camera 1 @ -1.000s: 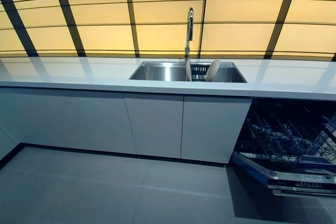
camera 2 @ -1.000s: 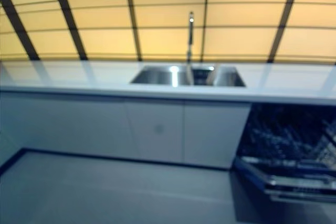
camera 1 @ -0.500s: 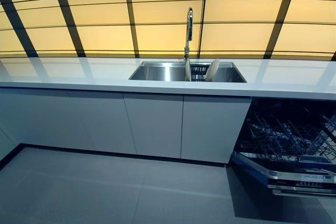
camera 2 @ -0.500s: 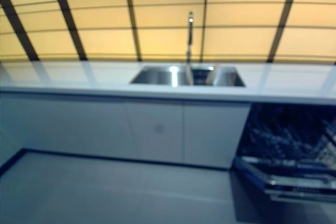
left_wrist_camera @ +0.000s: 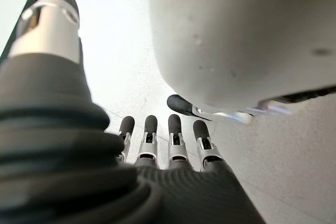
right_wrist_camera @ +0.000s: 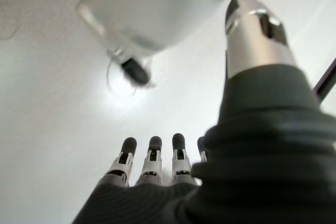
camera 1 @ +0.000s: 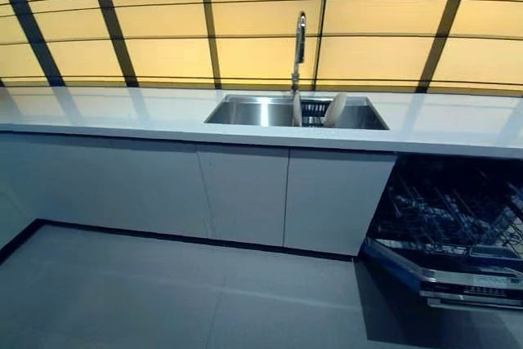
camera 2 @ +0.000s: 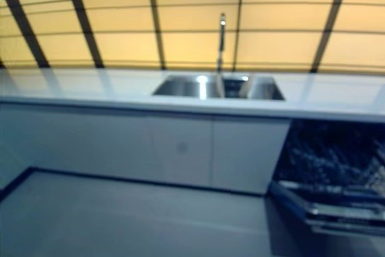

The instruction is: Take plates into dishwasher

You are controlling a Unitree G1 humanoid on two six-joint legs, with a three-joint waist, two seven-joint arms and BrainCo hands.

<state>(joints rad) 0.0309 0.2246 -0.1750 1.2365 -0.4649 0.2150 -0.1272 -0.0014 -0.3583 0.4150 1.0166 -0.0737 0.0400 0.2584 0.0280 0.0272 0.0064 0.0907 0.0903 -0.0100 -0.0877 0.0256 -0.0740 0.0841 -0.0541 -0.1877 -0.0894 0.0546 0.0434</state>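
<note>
- Sink [camera 1: 245,111]: stainless steel basin set into the white table [camera 1: 122,112]; it serves as the landmark for the places below
- Tap [camera 1: 299,46]: tall chrome spout that rises at the rear edge of the sink, near its middle
- Plates [camera 1: 333,109]: two pale plates stand on edge inside the sink, in its right half. One stands just below the tap; the other leans a little to the right of it. A dark rack [camera 1: 313,109] shows between the two plates
- Dishwasher [camera 1: 445,226]: located below the table, to the right of the sink and lower than it. Its door is open. The dark wire basket [camera 1: 449,214] is visible inside; whether the basket holds anything cannot be told
- Cabinet doors [camera 1: 245,198]: plain white fronts directly under the sink, ending at the left side of the dishwasher
- Floor [camera 1: 163,300]: grey tiles in front of the cabinet doors, below the sink
- Wall [camera 1: 163,38]: yellow panels crossed by dark bars, behind the sink
- Left robot hand [left_wrist_camera: 157,145]: seen only in its own wrist view, well away from the sink. Fingers are straight and relaxed, thumb apart; the robot hand holds nothing
- Right robot hand [right_wrist_camera: 152,161]: seen only in its own wrist view, also away from the sink. Fingers are extended side by side, thumb apart; the robot hand holds nothing
</note>
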